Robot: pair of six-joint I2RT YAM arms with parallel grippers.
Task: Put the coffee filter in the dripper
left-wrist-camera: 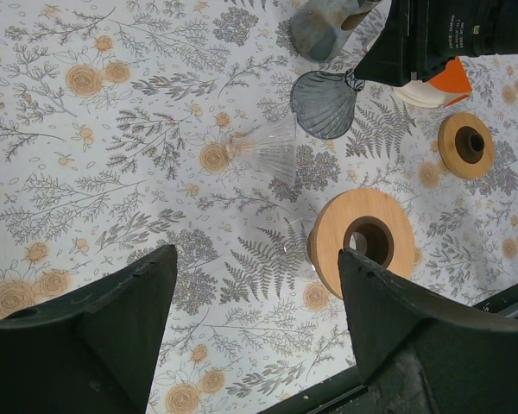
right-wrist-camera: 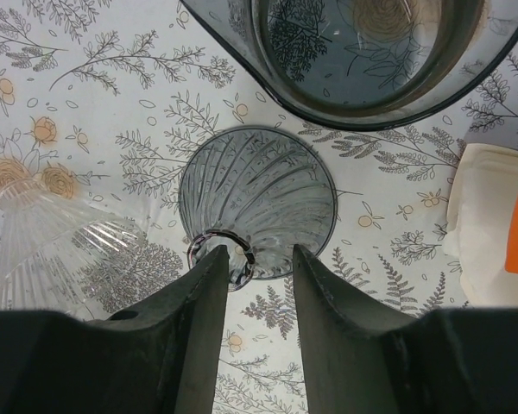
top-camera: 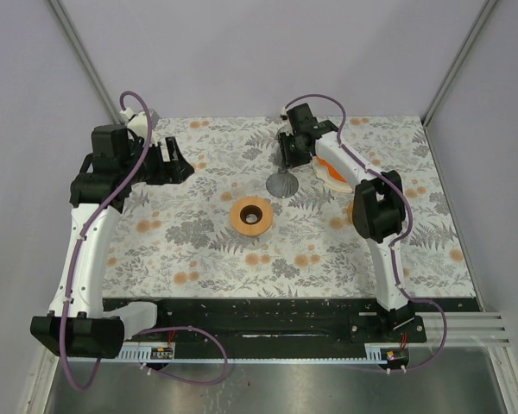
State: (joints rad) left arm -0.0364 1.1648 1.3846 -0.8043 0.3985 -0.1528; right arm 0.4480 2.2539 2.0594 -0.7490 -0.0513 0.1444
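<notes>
My right gripper hangs half-closed over the smoky glass dripper, clamping nothing. My left gripper gapes wide and empty. The paper coffee filter lies at the dripper's 3 o'clock. I'd expect it to be feather-light and floppy, so I'd pinch one edge.

The left arm and right arm have white links and chunky black joints, each on a black base at the near edge. A purple cable loops along each. The left gripper and right gripper have matte black, wedge-shaped fingers.
</notes>
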